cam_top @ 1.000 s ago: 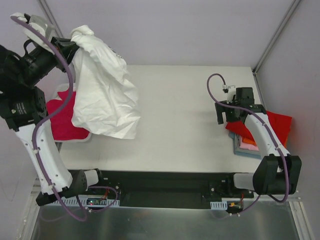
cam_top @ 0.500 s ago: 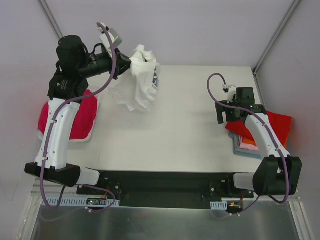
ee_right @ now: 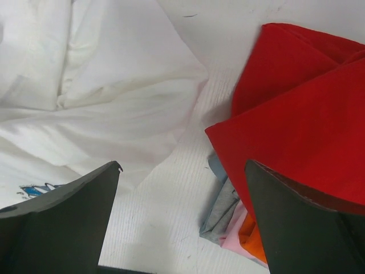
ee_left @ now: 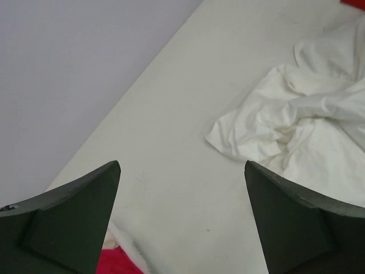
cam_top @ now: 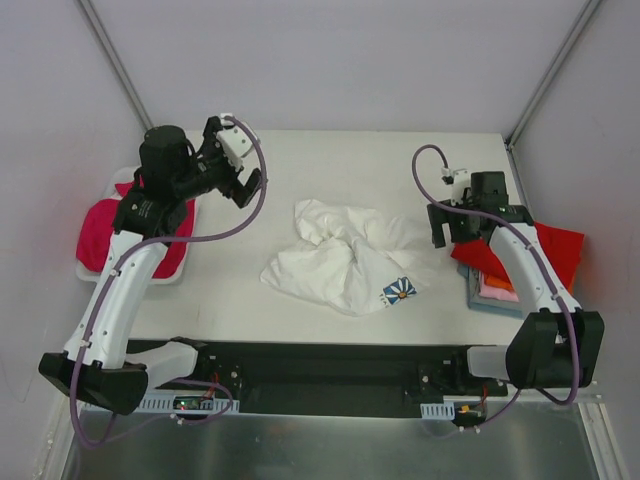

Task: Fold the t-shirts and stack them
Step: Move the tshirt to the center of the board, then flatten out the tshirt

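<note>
Left claw (cam_top: 250,190) wide; tee (cam_top: 100,236) on table

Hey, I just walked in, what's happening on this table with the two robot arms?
The arms are partway through a t-shirt folding job. A white t-shirt with a blue daisy print lies crumpled and unfolded in the middle of the table, and neither arm holds it. The left gripper hangs open and empty near a magenta t-shirt. The right gripper, also open, hovers by the stack at the right edge, with a red t-shirt on top.
</note>
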